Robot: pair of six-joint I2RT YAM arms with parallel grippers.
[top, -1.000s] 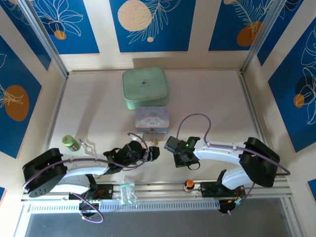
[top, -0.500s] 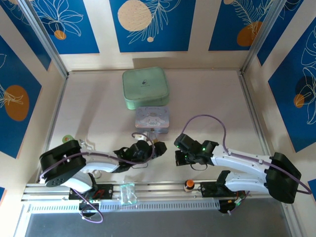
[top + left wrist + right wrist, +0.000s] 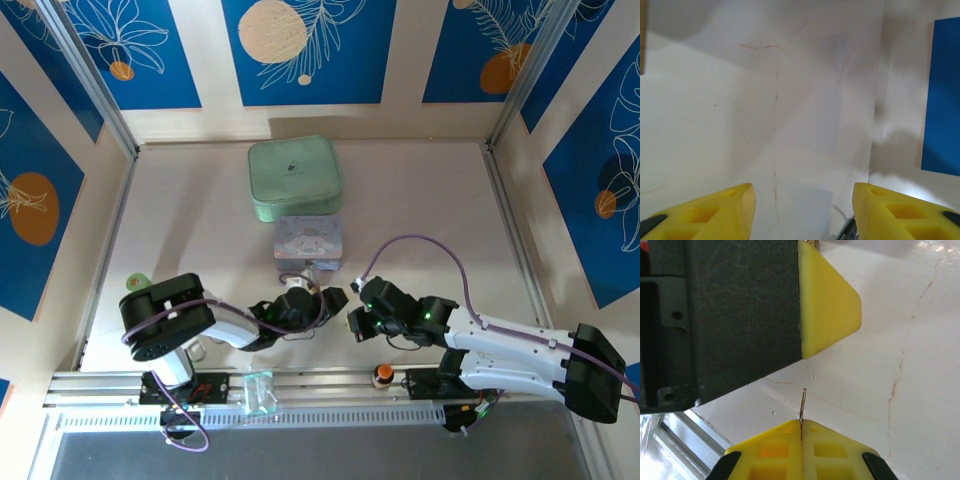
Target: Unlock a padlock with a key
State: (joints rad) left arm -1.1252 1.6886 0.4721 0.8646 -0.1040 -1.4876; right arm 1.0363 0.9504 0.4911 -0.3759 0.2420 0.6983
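Observation:
My right gripper [image 3: 801, 427] is shut on the key [image 3: 802, 402], whose thin brass-coloured blade sticks out edge-on from between the yellow fingers. In the top view the right gripper [image 3: 356, 318] sits just right of the left gripper [image 3: 334, 298], tips almost meeting. In the right wrist view the left gripper's black body [image 3: 730, 315] and one of its yellow fingers [image 3: 827, 300] loom just beyond the key. In its own wrist view my left gripper [image 3: 802, 200] is open, with bare table between the fingers. The padlock is hidden.
A pale blue tin [image 3: 310, 238] stands just beyond the two grippers, and a mint-green case [image 3: 294, 177] lies behind it. A green can [image 3: 138, 282] stands at the left. An orange-topped knob [image 3: 382, 373] and a clear plastic piece [image 3: 258, 390] sit on the front rail.
The left arm has reached to the right and its jaws have narrowed. The right arm has stretched out low, bringing the key left toward the left gripper.

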